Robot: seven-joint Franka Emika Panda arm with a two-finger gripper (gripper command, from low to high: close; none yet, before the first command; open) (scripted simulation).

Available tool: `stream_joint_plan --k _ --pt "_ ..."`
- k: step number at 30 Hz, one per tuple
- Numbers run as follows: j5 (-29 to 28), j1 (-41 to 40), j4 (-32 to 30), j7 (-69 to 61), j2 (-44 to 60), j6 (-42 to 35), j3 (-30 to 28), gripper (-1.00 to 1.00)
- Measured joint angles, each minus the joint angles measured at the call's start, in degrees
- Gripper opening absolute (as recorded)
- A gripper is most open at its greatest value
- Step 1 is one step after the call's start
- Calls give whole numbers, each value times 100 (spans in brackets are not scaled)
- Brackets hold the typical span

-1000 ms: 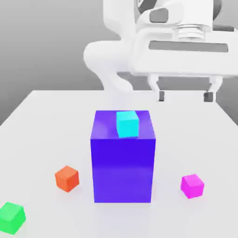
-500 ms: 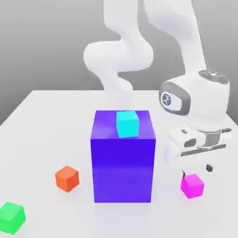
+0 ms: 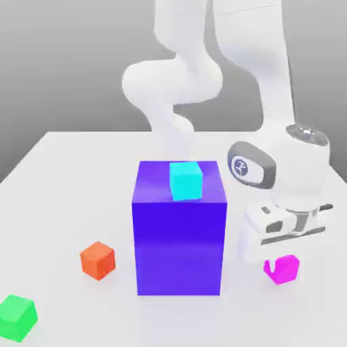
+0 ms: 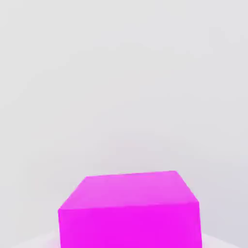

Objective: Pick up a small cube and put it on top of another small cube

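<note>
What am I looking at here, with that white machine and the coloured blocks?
It is a simulated robot arm, drawn by a computer. One picture is from a camera off to the side; the other is from a camera on the arm's hand, looking at the pink cube. On the white table stands a big blue block with a cyan cube on top; an orange cube and a green cube lie nearby. The claw is down at the pink cube, whose top it hides.

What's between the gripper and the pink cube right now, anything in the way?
Nothing visible. The gripper is down right over the pink cube on the table, and the hand view shows the cube close with nothing in front of it.
</note>
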Motion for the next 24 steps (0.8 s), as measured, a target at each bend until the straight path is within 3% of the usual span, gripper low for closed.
stream_joint_plan --k 5,17,24 --pt "618 -399 234 -897 -344 -531 138 -100" --pt "1265 -2499 1940 -2528 280 -1587 -1315 -100" --pt "1547 -3491 2412 -2517 355 -1993 -2221 -100"
